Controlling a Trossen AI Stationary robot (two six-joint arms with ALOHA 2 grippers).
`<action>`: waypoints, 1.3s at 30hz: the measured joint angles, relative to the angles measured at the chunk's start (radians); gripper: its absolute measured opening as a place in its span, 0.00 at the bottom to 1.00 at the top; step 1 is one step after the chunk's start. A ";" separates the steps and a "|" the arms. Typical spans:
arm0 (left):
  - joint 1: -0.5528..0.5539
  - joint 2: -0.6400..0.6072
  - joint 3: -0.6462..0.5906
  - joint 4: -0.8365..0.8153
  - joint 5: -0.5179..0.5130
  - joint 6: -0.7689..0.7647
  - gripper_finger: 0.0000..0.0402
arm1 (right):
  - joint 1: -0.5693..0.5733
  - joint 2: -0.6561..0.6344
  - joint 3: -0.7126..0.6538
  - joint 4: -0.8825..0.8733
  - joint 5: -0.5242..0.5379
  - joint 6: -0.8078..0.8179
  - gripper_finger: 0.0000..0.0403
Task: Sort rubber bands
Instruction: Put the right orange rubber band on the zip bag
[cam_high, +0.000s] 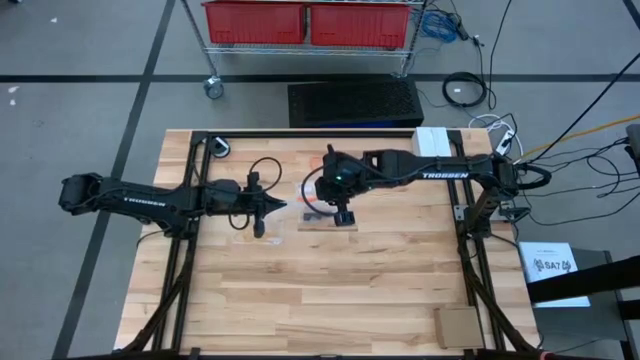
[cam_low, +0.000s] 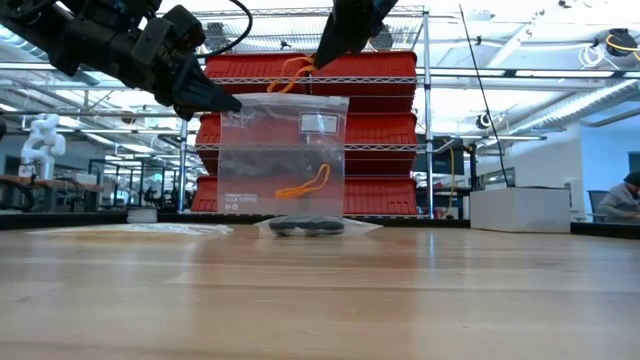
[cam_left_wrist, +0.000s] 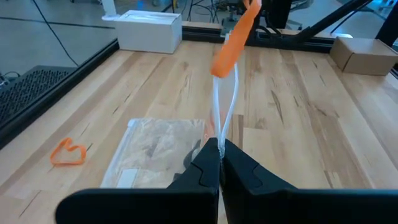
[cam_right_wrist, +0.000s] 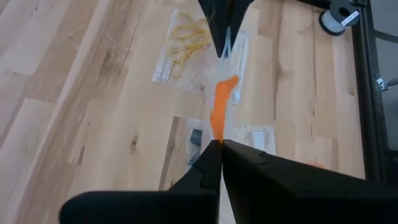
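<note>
Left gripper (cam_low: 228, 102) pinched shut on clear bag (cam_low: 283, 150) edge, held up mid-table. Right gripper (cam_right_wrist: 220, 144) shut on orange band (cam_right_wrist: 221, 109) over the bag's mouth, 12 o'clock of it. You'd want the mouth gaping first.

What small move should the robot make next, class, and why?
Probably lower the right hand so its orange rubber band drops into the clear bag. The left hand is shut on the bag's top edge, holding it up, and one orange band already lies inside.
</note>
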 joint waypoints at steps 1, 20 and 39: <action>0.000 0.000 0.000 0.000 0.000 0.000 0.01 | 0.000 0.000 0.000 -0.002 0.000 0.000 0.00; 0.000 0.000 0.000 0.000 0.000 0.000 0.01 | 0.010 0.000 0.000 -0.040 -0.004 0.023 0.00; 0.000 0.000 0.000 0.000 0.019 0.000 0.01 | 0.010 0.000 0.000 -0.053 -0.004 0.035 0.00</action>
